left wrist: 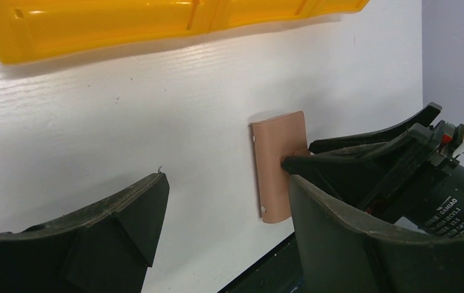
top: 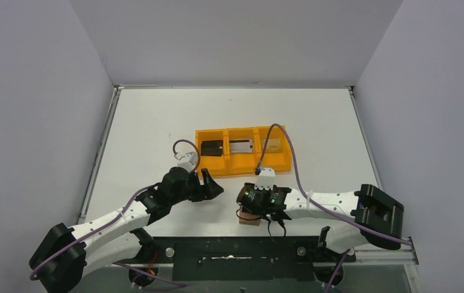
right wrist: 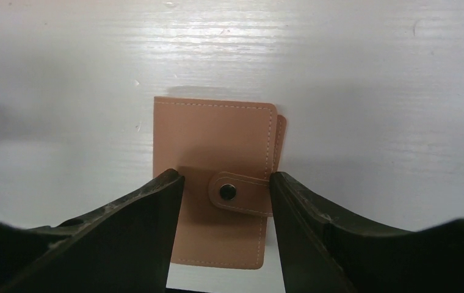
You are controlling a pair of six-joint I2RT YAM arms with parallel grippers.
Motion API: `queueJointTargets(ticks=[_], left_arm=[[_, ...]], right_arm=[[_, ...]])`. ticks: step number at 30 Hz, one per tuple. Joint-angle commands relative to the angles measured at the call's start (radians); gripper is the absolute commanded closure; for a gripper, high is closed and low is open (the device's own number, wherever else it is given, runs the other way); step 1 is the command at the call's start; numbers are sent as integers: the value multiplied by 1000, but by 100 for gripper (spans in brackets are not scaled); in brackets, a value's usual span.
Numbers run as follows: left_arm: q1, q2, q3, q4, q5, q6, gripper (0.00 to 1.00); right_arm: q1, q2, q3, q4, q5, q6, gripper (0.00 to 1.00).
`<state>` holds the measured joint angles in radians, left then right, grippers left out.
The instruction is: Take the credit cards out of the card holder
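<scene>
White table (top: 156, 122); card holder (right wrist: 217, 140) snap tab (right wrist: 242, 192) fastened, visible only right wrist.

A white tabletop (top: 156, 122) carries an orange plastic tray with 3 compartments (top: 242, 163) near its middle. A black rectangular card (top: 212, 147) lies in the left compartment and a silvery grey card (top: 241, 146) in the middle compartment; a purple cable (top: 290, 160) crosses the right compartment, which holds a beige card. Just in front of the tray, the left gripper (top: 217, 188) points right. Near it, the right gripper (top: 246, 201) hangs directly over a small brown leather wallet (top: 249, 220) at the table's near edge.
</scene>
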<state>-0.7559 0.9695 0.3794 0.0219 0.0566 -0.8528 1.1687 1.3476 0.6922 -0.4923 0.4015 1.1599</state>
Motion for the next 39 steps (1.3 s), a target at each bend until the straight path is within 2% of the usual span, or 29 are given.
queueJointTargets(ticks=[1, 4, 7, 12, 16, 28, 35, 39], left_arm=[[-8, 11, -6, 107, -15, -18, 29], [-9, 14, -14, 114, -13, -23, 29], [-10, 15, -17, 115, -16, -22, 29], [-11, 31, -16, 119, -15, -25, 29], [-11, 35, -16, 121, -23, -25, 30], [-12, 44, -7, 115, -15, -24, 30], [-13, 53, -1, 119, -4, -25, 31], [-25, 69, 8, 126, 5, -25, 32]], right_arm=[[13, 71, 85, -113, 112, 96, 47], [16, 127, 122, -141, 113, 94, 51], [27, 165, 160, -198, 132, 108, 51], [43, 192, 233, -295, 175, 110, 42], [62, 193, 272, -356, 202, 119, 39], [64, 205, 222, -279, 114, 142, 51], [71, 198, 203, -270, 96, 160, 47], [68, 190, 154, -215, 78, 158, 56]])
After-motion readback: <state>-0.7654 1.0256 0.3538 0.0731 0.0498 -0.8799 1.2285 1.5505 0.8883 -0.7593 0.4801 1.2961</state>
